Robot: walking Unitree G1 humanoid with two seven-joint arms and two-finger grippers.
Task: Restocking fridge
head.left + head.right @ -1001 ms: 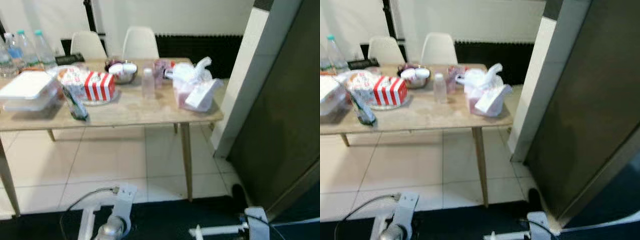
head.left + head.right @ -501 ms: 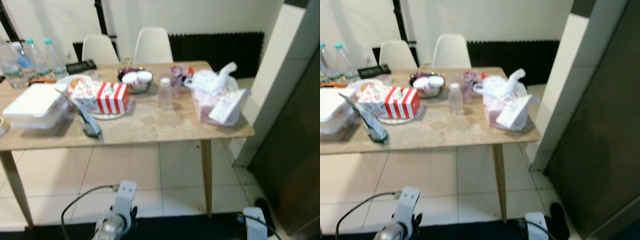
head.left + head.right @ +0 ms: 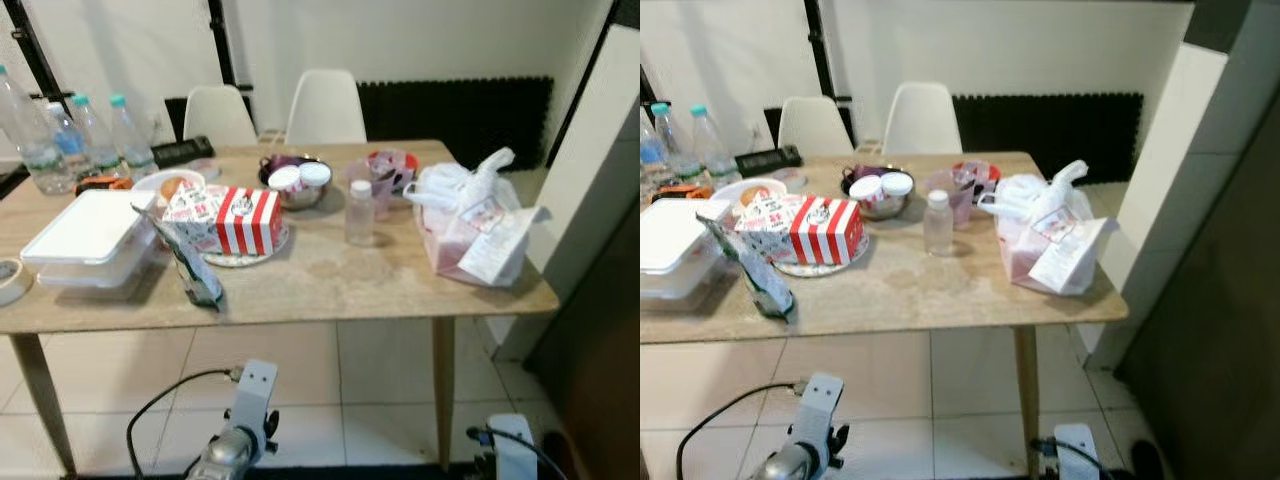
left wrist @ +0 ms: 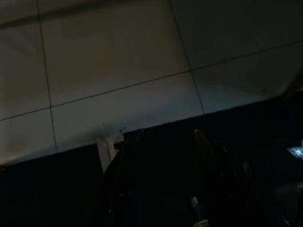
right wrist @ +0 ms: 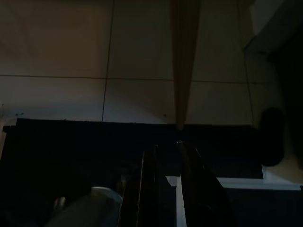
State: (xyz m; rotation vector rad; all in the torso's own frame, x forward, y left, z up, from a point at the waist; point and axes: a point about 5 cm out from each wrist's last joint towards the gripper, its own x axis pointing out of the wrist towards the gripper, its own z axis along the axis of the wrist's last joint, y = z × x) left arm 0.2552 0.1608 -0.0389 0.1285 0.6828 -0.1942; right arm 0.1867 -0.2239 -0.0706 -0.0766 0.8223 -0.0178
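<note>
Now facing, at the room's right edge, a tall dark panel (image 3: pixel 1215 330), and looking down across a wooden table (image 3: pixel 330 280) with two white chairs (image 3: pixel 325 105) tucked in at its far side. Lying along the tabletop: stacked white lidded containers (image 3: pixel 90 225) at the left end, a knotted plastic bag (image 3: pixel 460 225) of groceries at the right end, and a red-and-white striped box (image 3: pixel 250 220) on a plate between them. Standing at the far left corner, water bottles (image 3: pixel 75 140); nearer the middle, a metal bowl (image 3: pixel 295 190), a green pouch (image 3: pixel 195 270) and a small clear bottle (image 3: pixel 360 212). Hanging low over tiled floor (image 4: pixel 118 56) and a dark mat (image 5: pixel 71 151), left gripper (image 4: pixel 163 135) released with fingers spread, grasping nothing; right gripper (image 5: pixel 166 146) also open and empty.
</note>
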